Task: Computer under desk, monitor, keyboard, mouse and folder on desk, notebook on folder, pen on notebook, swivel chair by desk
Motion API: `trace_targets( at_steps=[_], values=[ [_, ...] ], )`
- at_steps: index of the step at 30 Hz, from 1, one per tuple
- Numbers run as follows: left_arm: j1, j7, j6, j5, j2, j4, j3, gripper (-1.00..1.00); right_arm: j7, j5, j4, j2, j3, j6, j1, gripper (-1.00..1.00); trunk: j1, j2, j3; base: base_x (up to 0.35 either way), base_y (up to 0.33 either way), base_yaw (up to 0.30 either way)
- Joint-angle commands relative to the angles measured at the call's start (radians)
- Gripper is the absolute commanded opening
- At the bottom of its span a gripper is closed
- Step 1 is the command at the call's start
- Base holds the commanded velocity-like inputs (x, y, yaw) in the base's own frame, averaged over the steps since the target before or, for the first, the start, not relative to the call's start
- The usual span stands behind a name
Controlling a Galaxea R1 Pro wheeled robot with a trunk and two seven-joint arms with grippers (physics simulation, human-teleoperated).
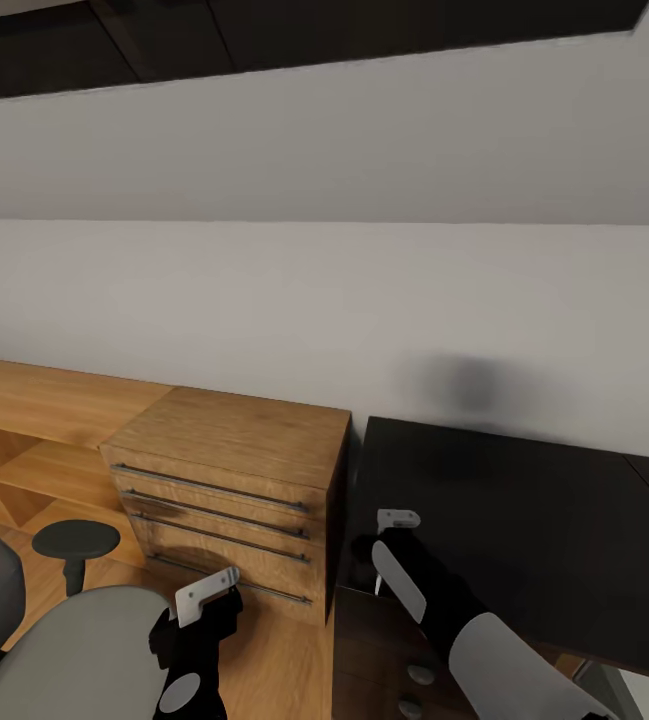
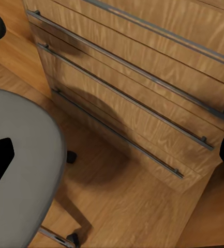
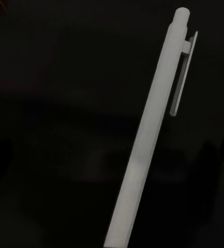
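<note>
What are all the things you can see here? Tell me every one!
pen: one, pale white-grey with a clip, seen close in the right wrist view against a black surface, running between the gripper's fingers.
desk: one, black, at the right, against the wall; round silver knobs on its drawers below.
drawer chest: one, light wood with long bar handles, left of the desk.
low shelf: one, light wood, far left along the wall.
swivel chair: one, grey seat, black padded armrest, lower left.
floor: light wood planks.
wall: pale grey, sloping above.
left gripper: black with grey tips, over the chair's edge.
right gripper: black and grey, over the desk's near corner.
</note>
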Motion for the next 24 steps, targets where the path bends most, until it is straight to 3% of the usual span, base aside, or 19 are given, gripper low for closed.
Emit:
trace_targets(
  at_steps=[1,9,10,24],
  values=[
    [-0.001,0.007,0.009,0.002,0.001,-0.002,-0.002,1.0,-0.01,-0.011,-0.001,-0.003,0.004,0.001,-0.001,1.0,0.0,-0.001,-0.001,0.0,0.0,0.0],
    [-0.001,0.007,0.009,0.002,0.001,-0.002,-0.002,1.0,-0.011,-0.011,-0.002,-0.005,0.004,0.001,-0.001,1.0,0.0,-0.001,-0.001,0.0,0.0,0.0],
    [-0.001,0.007,0.009,0.002,0.001,-0.002,-0.002,1.0,-0.011,-0.011,-0.002,-0.005,0.004,0.001,-0.001,-1.0,0.0,-0.001,-0.001,0.0,0.0,0.0],
    [-0.001,0.007,0.009,0.002,0.001,-0.002,-0.003,1.0,-0.013,-0.012,-0.007,-0.005,0.004,0.004,-0.001,-1.0,0.0,-0.001,-0.001,0.0,0.0,0.0]
  ],
)
